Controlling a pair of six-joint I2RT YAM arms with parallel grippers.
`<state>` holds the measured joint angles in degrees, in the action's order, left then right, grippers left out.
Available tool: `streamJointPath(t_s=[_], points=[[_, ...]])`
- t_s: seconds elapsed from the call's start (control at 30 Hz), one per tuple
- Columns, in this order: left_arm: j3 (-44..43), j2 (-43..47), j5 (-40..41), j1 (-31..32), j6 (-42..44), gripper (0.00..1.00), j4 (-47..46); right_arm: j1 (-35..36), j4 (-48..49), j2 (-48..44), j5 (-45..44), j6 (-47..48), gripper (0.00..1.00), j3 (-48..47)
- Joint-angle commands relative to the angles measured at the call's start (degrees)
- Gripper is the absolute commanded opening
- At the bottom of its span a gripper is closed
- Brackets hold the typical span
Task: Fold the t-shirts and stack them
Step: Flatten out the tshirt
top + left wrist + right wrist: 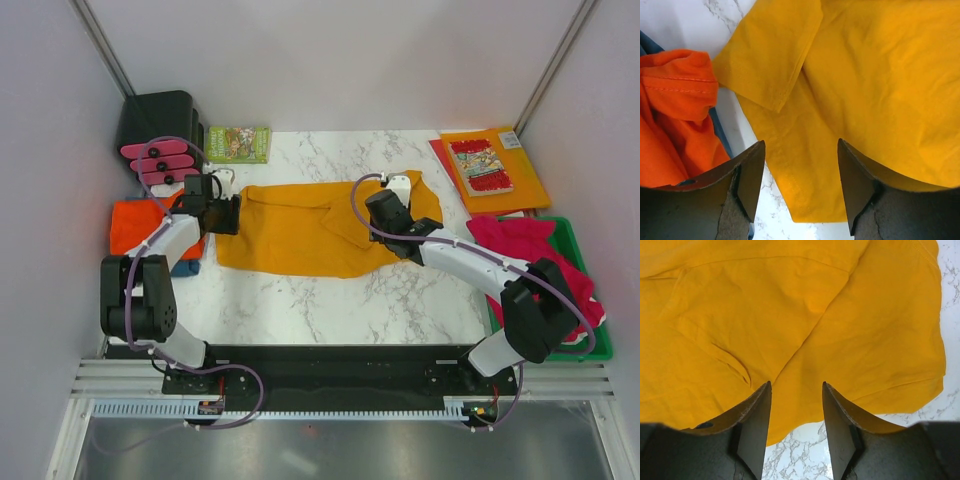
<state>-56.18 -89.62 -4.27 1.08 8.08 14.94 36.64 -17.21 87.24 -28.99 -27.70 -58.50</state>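
I hold both my tools spread wide and empty: my left gripper point(232, 213) hangs over the left end of the mustard t-shirt point(320, 230), and my right gripper point(395, 190) over its right end. The shirt lies flat across the middle of the marble table point(330, 305), its long side running left to right. Through my left wrist view a sleeve point(770, 55) lies folded in on the body, its hemmed edge slanting, and the shirt's corner sits between my fingers point(752, 175). Just beside it on the left is the red-orange t-shirt point(135, 225), bunched over a blue t-shirt point(190, 266), with only a narrow strip of marble between them and the mustard cloth. On my right side the curved hem point(935, 375) ends on bare marble. The crimson-pink t-shirts point(520, 240) spill from the green bin point(575, 240) near my right arm. The widest open room is the marble between the shirt's near edge and my bases.
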Motion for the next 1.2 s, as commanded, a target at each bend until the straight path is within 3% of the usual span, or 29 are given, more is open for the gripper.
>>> streamJointPath(t_s=[0.0, 0.27, 0.77, 1.0, 1.17], points=[[-2.3, -3.9, 1.8, -0.1, 1.0, 0.66, -3.6, 0.4, 2.4, 0.0, -1.2, -1.2, 0.52, -1.5], [-6.5, -10.8, 3.6, -0.1, 0.5, 0.60, -5.0, 0.7, 2.9, 1.0, -0.8, -1.6, 0.49, -1.5], [-7.5, -13.8, 4.1, -0.2, 0.7, 0.53, -7.0, 1.7, 4.3, 4.4, 0.0, -1.9, 0.43, -1.9], [-8.8, -15.3, 4.1, -0.4, 0.2, 0.20, -5.9, 1.7, 4.6, 4.4, -0.2, -1.7, 0.41, -1.7], [-8.2, -14.2, 4.1, -0.5, 0.2, 0.07, -5.9, 1.7, 4.6, 4.3, -0.1, -1.9, 0.40, -1.5]])
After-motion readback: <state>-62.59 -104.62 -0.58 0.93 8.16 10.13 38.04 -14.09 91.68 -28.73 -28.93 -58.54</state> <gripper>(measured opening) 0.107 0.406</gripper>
